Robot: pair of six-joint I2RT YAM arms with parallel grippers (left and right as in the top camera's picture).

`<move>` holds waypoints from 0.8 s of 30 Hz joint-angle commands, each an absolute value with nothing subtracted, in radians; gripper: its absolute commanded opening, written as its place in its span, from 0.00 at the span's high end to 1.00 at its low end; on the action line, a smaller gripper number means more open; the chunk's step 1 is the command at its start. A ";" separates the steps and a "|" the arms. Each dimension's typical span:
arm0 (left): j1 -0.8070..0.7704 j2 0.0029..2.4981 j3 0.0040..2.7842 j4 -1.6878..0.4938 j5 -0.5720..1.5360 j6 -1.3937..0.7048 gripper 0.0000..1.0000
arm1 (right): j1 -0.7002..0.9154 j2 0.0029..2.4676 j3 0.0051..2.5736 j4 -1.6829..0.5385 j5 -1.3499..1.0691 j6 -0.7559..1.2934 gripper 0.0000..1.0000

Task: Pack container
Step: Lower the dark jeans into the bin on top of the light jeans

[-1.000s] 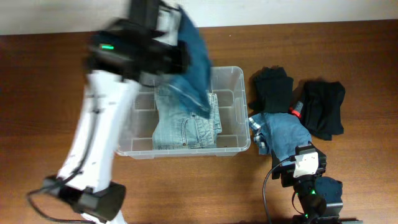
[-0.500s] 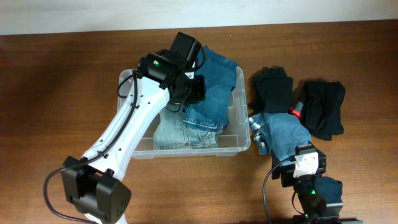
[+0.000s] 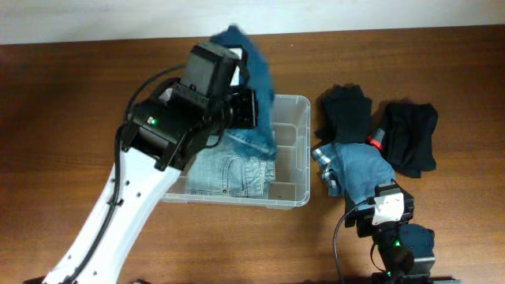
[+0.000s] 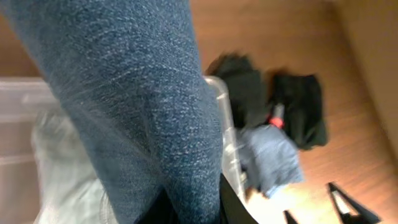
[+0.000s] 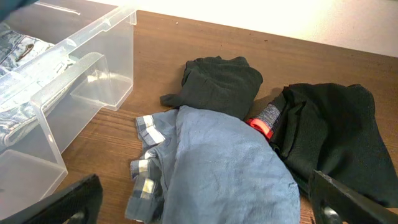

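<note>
The clear plastic container point(image 3: 293, 150) stands mid-table, with folded light-blue jeans point(image 3: 229, 172) lying inside it. My left gripper point(image 3: 241, 107) is raised above the container's back edge. It is shut on dark blue jeans point(image 3: 256, 75) that hang down over the container. In the left wrist view the dark jeans point(image 4: 137, 106) cover the left and middle of the frame, with the jaws point(image 4: 193, 210) closed on the cloth at the bottom. My right gripper point(image 5: 211, 214) is wide open and empty. It is low near the front edge, facing a light blue garment point(image 5: 230, 165).
To the right of the container lie two black garments point(image 3: 347, 110) point(image 3: 412, 136), the light blue garment point(image 3: 359, 172) and a small red-and-grey item point(image 3: 375, 140). The container's near corner point(image 5: 81, 81) shows at the left of the right wrist view.
My left arm dipped the dark jeans into the container, then lifted them again, up and to the left. The right arm has not moved.
</note>
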State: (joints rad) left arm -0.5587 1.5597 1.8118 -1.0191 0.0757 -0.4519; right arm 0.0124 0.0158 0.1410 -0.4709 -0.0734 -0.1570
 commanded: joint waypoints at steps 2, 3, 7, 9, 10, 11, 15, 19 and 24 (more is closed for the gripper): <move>-0.587 1.539 1.833 -0.992 0.160 -0.409 0.99 | 0.006 0.009 0.134 -0.475 -0.079 -0.149 0.02; -0.587 1.544 1.833 -1.006 0.176 -0.410 0.99 | 0.006 0.009 0.134 -0.475 -0.079 -0.149 0.02; -0.588 1.563 1.833 -1.105 0.190 -0.410 1.00 | 0.006 0.009 0.134 -0.475 -0.079 -0.149 0.02; -0.587 1.577 1.833 -1.170 0.183 -0.410 0.99 | 0.006 0.009 0.134 -0.475 -0.079 -0.149 0.02; -0.587 1.591 1.833 -1.220 0.161 -0.410 0.99 | 0.006 0.009 0.134 -0.475 -0.079 -0.149 0.02; -0.588 1.606 1.831 -1.268 0.121 -0.410 0.99 | 0.006 0.009 0.134 -0.475 -0.079 -0.149 0.02; -0.585 1.637 1.759 -1.309 -0.021 -0.410 0.99 | 0.006 0.009 0.134 -0.475 -0.079 -0.149 0.01; -0.577 1.638 1.648 -1.262 -0.071 -0.410 1.00 | 0.006 0.009 0.134 -0.475 -0.079 -0.149 0.02; -0.536 1.641 1.615 -1.337 -0.245 -0.410 0.98 | 0.006 0.009 0.134 -0.475 -0.079 -0.149 0.02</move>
State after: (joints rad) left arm -0.5667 1.6424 1.6264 -1.2968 -0.0849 -0.4263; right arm 0.0124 0.0158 0.1410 -0.4709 -0.0734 -0.1566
